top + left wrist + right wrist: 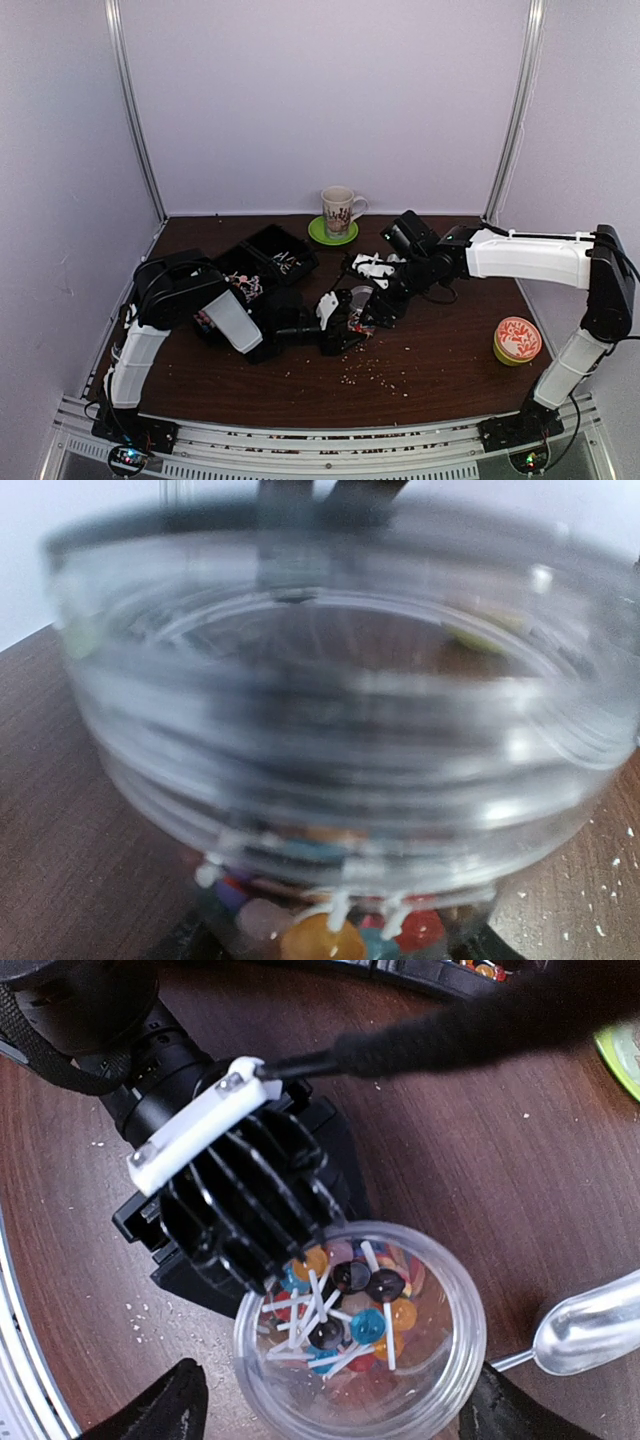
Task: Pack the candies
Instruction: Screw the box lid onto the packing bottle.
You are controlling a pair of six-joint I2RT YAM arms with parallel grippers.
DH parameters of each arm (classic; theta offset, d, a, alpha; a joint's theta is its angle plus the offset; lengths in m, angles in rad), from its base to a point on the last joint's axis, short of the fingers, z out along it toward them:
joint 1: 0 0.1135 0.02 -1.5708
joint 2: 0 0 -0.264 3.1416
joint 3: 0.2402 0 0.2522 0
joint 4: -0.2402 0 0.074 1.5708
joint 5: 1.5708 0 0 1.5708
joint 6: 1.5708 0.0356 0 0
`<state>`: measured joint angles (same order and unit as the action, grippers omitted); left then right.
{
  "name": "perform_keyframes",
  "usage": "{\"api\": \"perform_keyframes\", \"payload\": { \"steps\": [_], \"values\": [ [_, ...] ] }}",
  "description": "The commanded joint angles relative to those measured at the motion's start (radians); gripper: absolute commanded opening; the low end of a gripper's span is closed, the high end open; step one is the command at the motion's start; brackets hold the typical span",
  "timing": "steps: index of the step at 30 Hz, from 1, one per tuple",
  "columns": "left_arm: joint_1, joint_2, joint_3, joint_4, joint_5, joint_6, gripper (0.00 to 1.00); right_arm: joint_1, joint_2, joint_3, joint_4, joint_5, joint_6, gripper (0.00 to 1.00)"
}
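Note:
A clear plastic jar point(455, 1360) stands on the brown table, holding the candies point(350, 1300): small round lollipops in orange, blue, red and dark colours on white sticks. My left gripper point(345, 322) is shut on the jar low down, its black body against the jar's near-left side. In the left wrist view the jar wall point(330, 730) fills the frame, with candies point(320, 942) at the bottom. My right gripper point(335, 1410) is open above the jar's mouth, one fingertip point(165, 1405) left of the rim and the other at the right edge.
A metal scoop point(590, 1335) lies right of the jar. A black compartment tray point(268, 258) with colourful bits sits at the back left. A mug point(338, 210) stands on a green coaster. An orange tin point(517, 340) is at the right. Pale crumbs point(370, 372) lie in front.

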<state>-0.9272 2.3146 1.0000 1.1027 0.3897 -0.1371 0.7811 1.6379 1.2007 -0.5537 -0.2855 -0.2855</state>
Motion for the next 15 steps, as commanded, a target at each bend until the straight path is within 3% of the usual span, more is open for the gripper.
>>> {"api": "perform_keyframes", "payload": {
  "steps": [1, 10, 15],
  "values": [
    [0.014, -0.009, -0.014, -0.013, 0.01, 0.0, 0.21, -0.013, -0.096, -0.033, -0.014, -0.018, -0.072, 0.91],
    [0.016, -0.006, 0.016, -0.034, 0.309, 0.089, 0.21, -0.062, -0.163, -0.028, -0.117, -0.182, -0.431, 0.94],
    [0.016, -0.008, 0.032, -0.087, 0.393, 0.124, 0.21, -0.06, -0.118, 0.014, -0.163, -0.259, -0.518, 0.93]
  ]
}}
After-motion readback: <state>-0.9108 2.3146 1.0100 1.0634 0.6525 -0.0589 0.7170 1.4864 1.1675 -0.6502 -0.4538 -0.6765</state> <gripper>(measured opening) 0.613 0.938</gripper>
